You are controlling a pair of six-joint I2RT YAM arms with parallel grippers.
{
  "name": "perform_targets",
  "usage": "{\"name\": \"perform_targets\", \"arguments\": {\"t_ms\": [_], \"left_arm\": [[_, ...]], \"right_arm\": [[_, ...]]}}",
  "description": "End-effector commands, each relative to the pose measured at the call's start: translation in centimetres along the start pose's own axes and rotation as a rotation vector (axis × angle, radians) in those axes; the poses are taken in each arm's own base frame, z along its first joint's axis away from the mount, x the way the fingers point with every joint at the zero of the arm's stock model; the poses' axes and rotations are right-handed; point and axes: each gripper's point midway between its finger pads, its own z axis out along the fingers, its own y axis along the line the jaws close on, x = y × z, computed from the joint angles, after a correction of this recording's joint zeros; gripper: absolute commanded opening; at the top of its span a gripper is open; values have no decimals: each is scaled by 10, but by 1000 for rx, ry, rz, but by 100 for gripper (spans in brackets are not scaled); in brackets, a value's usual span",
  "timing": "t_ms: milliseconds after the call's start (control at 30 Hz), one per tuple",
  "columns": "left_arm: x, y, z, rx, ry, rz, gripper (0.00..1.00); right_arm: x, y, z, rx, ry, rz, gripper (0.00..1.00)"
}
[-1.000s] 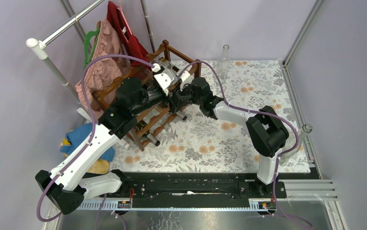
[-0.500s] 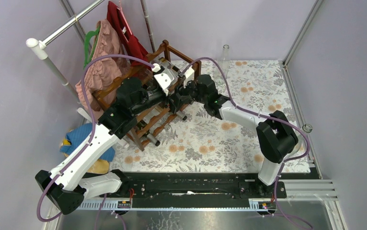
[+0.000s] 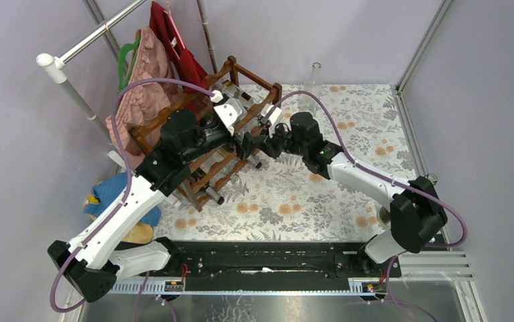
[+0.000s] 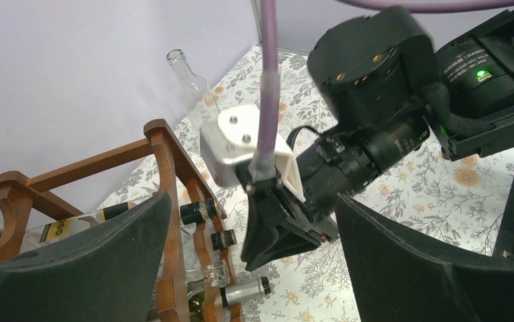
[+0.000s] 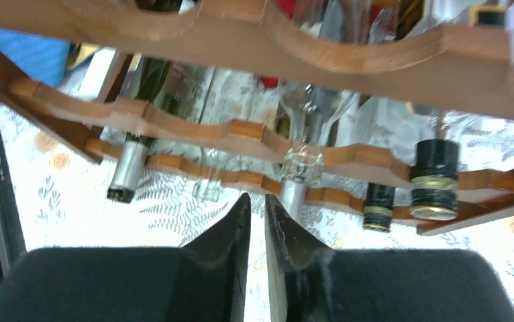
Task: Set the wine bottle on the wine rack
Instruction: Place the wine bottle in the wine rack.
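Right gripper (image 5: pixel 258 201): drawn back from wine rack (image 5: pixel 388 67), fingers nearly closed, empty. Wine bottle (image 5: pixel 301 166): lying in rack, neck outward. Left gripper (image 4: pixel 247 201): spread wide, empty. Placement judged done.

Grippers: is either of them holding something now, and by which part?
Nothing is held. The left gripper is open and empty; the right gripper is shut on nothing.

Glossy varnished reddish-brown wood of the wine rack (image 5: pixel 254 137), smooth clear glass bottle (image 4: pixel 190 84) at the bench's far edge, matt floral-print table cover (image 3: pixel 348 134), dull silver foil capsule (image 5: pixel 125 176), smooth white plastic arm shell (image 3: pixel 117 215)
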Motion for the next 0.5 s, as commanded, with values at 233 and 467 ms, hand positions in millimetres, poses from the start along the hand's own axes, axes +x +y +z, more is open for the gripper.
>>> {"name": "perform_targets", "arguments": {"t_ms": [233, 467], "left_arm": [[-22, 10, -7, -50, -95, 28, 99], [-20, 11, -7, -57, -92, 31, 99]], "right_arm": [[47, -8, 21, -63, 237, -56, 14], [49, -21, 31, -18, 261, -63, 14]]}}
